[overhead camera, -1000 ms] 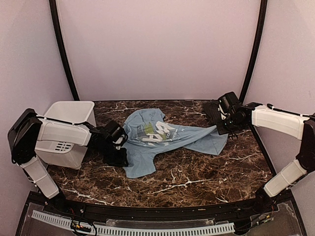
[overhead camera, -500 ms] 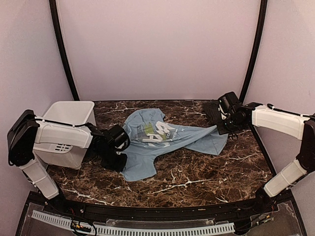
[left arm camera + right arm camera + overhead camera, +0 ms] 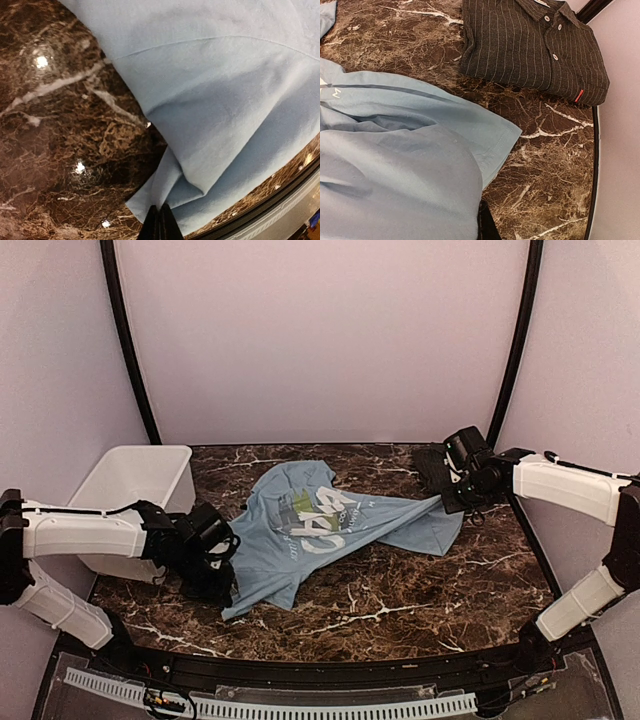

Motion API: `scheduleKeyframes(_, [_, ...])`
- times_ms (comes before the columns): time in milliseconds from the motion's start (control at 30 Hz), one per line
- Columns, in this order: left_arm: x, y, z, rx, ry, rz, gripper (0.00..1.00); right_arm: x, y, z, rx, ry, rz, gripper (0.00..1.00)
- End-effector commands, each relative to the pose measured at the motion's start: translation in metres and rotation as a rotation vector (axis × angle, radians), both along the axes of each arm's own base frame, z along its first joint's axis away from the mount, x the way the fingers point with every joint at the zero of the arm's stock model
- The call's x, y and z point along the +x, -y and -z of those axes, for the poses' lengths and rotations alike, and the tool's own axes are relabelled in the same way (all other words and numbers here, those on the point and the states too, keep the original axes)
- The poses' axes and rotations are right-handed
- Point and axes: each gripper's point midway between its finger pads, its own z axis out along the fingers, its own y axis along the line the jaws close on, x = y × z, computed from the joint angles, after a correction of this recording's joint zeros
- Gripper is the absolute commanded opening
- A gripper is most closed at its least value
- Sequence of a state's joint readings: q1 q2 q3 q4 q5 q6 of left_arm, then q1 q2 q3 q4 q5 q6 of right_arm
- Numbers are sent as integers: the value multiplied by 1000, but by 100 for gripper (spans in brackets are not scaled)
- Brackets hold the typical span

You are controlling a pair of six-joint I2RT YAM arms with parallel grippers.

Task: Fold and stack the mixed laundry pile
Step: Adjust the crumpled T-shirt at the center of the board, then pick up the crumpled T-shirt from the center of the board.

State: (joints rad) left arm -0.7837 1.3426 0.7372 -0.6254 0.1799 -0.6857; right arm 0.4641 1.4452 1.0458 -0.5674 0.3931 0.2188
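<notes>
**One shirt folded, the blue one only stretched out**

Our left pincer [image 3: 160, 224] is closed, its two fingers pressed together on a sleeve end of the light blue T-shirt [image 3: 225, 100], close to the front edge of the bench [image 3: 400, 590]. Our right pincer [image 3: 487, 226] shows only as a dark sliver at the foot of its wrist view, with blue cloth lying over it. We judge it clamped on the T-shirt's right-hand edge, since from above the cloth runs straight to it.

Between the two pincers the T-shirt lies diagonally across the middle of the bench, print side up. It is partly flat and partly creased, with one sleeve hem spread just beside the right pincer.

Beyond that sleeve, in the far right corner, the black pinstriped shirt [image 3: 535, 45] sits as a neat rectangle, collar and buttons upward, apart from the blue cloth. The white bin [image 3: 130, 475] stands at the far left, behind the left arm.

We reckon the task is about half done: the black shirt looks folded and parked. The T-shirt has no fold in it yet, so we have to smooth it flat, fold it, and then stack the two garments
</notes>
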Motion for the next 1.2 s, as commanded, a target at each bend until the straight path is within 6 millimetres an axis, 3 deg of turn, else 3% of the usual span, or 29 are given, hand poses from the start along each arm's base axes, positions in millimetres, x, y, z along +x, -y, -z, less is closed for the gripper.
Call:
scheduleKeyframes(0, [-9,6,-6,-49,-36,15,22,1,5,-13,11,45,22,0])
scheduleKeyframes(33, [-3,2,-8,-28,-6,-8,36,2,5,-13,10,43,21,0])
scheduleKeyframes(133, [11,-6,-20,-43,59,-109,45,1,5,-11,9,39,21,0])
scheduleKeyframes(233, [25,-13,-22,-77,84,-194,42,1,4,-12,13,39,18,0])
scheduleKeyframes(433, [49,18,-24,-256,124,-214,38,0,3,-11,18,35,14,0])
scheduleKeyframes(667, [54,35,-14,-342,112,-220,42,-2,3,-9,24,31,15,0])
scheduleKeyframes(933, [63,45,10,-357,83,-245,43,-2,3,-8,22,25,14,0])
scheduleKeyframes(1133, [66,52,24,-382,80,-269,29,-3,3,-5,18,19,15,0])
scheduleKeyframes(1167, [69,53,22,-384,88,-270,22,-3,4,-4,16,17,17,0])
